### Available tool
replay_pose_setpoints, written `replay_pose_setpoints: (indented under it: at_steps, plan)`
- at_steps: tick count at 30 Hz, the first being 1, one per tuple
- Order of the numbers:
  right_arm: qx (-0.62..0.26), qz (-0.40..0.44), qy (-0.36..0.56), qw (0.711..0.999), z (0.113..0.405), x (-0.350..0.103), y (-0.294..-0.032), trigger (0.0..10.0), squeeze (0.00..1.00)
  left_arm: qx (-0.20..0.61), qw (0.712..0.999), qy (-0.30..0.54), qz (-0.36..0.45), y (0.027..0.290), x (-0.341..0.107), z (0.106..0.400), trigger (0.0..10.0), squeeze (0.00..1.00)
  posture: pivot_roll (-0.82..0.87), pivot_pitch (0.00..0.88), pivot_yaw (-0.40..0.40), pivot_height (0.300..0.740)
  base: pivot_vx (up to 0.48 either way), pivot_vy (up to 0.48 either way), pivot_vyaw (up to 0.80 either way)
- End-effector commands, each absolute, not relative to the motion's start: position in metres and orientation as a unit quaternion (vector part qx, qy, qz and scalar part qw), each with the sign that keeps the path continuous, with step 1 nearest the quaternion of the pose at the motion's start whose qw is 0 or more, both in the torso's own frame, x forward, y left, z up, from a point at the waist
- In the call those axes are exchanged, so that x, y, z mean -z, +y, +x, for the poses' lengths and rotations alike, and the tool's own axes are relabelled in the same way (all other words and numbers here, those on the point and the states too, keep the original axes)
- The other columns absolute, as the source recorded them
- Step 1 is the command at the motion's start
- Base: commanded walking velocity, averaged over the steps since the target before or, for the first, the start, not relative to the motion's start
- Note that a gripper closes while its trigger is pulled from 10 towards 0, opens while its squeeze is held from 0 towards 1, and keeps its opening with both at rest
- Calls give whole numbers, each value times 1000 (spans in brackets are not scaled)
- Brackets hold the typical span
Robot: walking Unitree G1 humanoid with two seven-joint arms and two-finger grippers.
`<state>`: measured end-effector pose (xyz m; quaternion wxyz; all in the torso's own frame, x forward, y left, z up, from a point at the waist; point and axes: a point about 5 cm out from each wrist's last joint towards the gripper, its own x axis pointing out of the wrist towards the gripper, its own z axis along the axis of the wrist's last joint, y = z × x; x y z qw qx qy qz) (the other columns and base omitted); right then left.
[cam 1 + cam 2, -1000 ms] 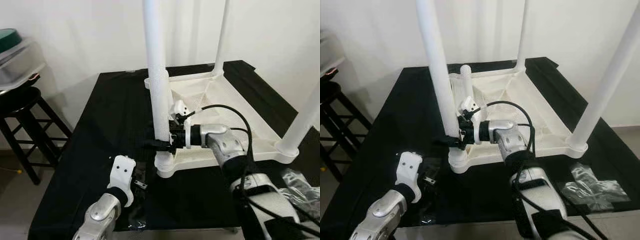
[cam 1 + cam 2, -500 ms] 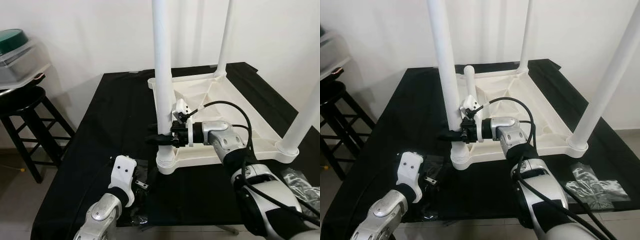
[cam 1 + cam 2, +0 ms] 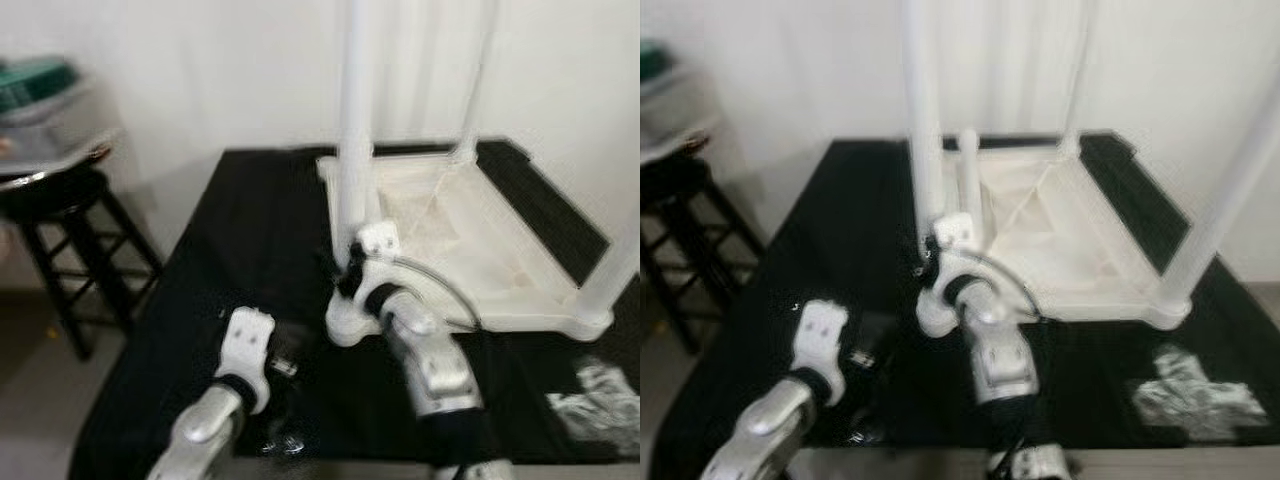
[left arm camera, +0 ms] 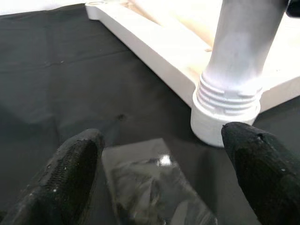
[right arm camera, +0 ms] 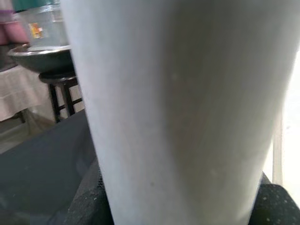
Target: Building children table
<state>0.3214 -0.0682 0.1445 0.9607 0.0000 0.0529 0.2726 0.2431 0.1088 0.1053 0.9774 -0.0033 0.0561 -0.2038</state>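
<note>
the right end effector (image 3: 350, 283) is clamped on the near table leg (image 3: 354, 130), probably to twist it into the upturned white table (image 3: 470, 250) on the black tabletop (image 3: 240, 230), while the left end effector (image 4: 159, 173), fingers apart, hovers over a plastic bag (image 4: 150, 187).

R arm (image 3: 425, 345) now nearer cam

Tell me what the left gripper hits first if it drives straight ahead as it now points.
Most likely the clear plastic bag lying on the black cloth just ahead of the left gripper; beyond it stands the white table leg. Depth is uncertain.
</note>
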Motion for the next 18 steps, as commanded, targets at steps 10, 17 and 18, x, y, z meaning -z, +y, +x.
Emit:
replay_pose_setpoints:
  at_steps: [10,17,18]
  plan:
    - [-401,33,125,907,331,-124,-68,10000,1000,198,978,58,-4,109,-106,246,10000,0,-24,9,30,740,0,0,0]
    - [-554,-19,50,831,335,-172,-76,10000,298,201,978,59,-4,108,-105,248,10000,0,-15,0,31,740,0,0,0]
    - [-554,-19,50,831,335,-172,-76,10000,298,201,978,59,-4,108,-105,248,10000,0,-15,0,31,740,0,0,0]
